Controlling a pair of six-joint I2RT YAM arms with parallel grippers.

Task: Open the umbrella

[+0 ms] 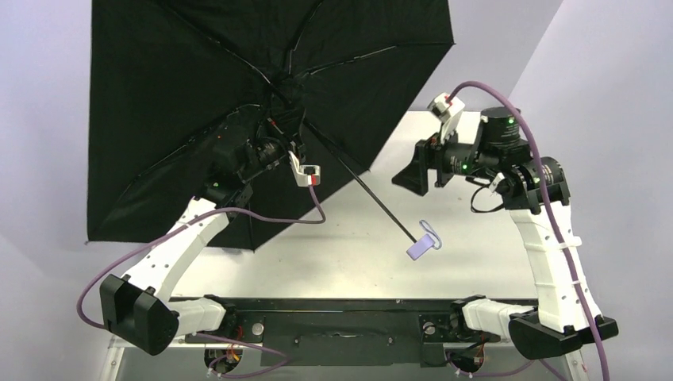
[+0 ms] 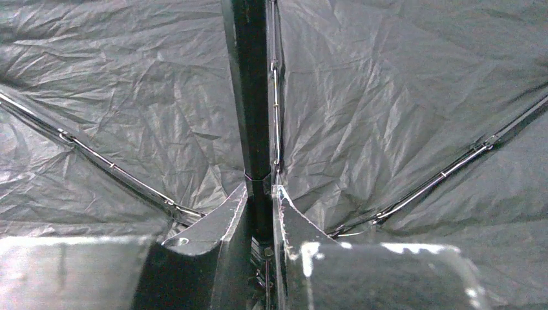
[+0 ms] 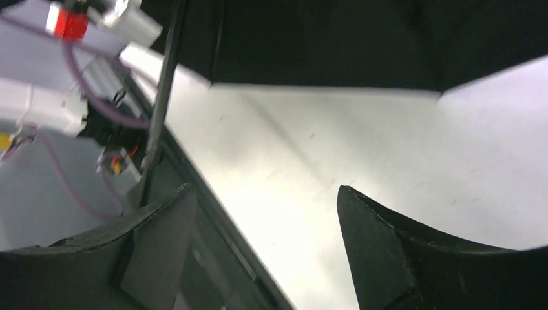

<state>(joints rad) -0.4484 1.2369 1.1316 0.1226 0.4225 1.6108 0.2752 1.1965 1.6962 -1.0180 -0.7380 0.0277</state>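
A compact folding umbrella (image 1: 198,95) with black lining is fully spread, its canopy tilted up over the far left of the white table (image 1: 333,262). The left gripper (image 2: 262,194) is clamped on its thin black shaft (image 1: 373,194) near the ribs. The small lavender handle (image 1: 423,242) hangs over the table, right of its middle. The right gripper (image 3: 265,213) hovers over the table's far right, jaws wide apart and empty. Opening looks done; what remains is probably a gentle set-down. No readable writing shows.

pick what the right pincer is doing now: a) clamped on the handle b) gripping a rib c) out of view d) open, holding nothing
D: the right pincer stands spread over bare table, and the handle of the umbrella hangs clear of it.
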